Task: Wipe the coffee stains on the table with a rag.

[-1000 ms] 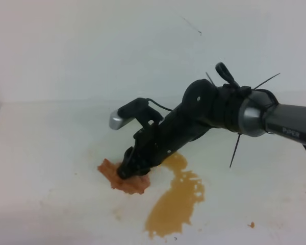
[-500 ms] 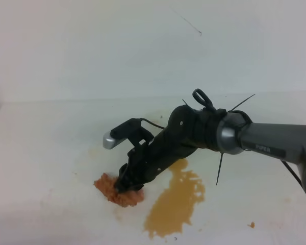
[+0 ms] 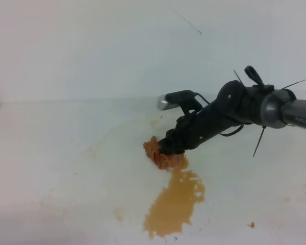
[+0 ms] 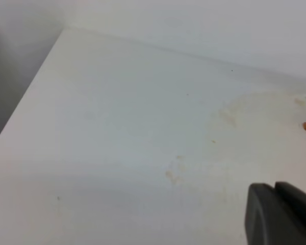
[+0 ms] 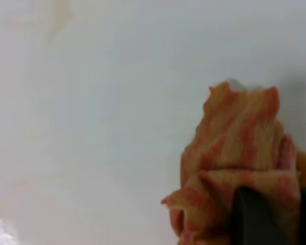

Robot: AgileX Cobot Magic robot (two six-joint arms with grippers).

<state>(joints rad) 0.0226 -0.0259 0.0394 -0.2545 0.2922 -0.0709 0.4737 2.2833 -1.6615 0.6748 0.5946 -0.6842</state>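
I've got the right gripper [image 3: 169, 148] clamped on the rag [image 3: 158, 154], jaws pinched into the wad, pressing it down on the table [image 3: 51, 153]. The rag sits mid-table at the top end of the coffee stains [image 3: 176, 201], touching the narrow upper tip of the tan puddle; the main blotch spreads below it toward the near edge. In the rt wrist view the cloth [image 5: 234, 168] shows orange-pink stripes, bunched up, w/ a dark fingertip [image 5: 252, 217] dug into its lower part. Paler brownish smears [image 3: 94, 152] lie to the left of the rag, faint. A tiny orange crumb [image 3: 251, 224] sits near the front edge, well apart from the puddle, on the right. Left gripper [image 4: 280, 214]: only a dark corner of it shows in the left wrist view, over bare table w/ faint smears [image 4: 227, 116], can't tell if its jaws are open or closed
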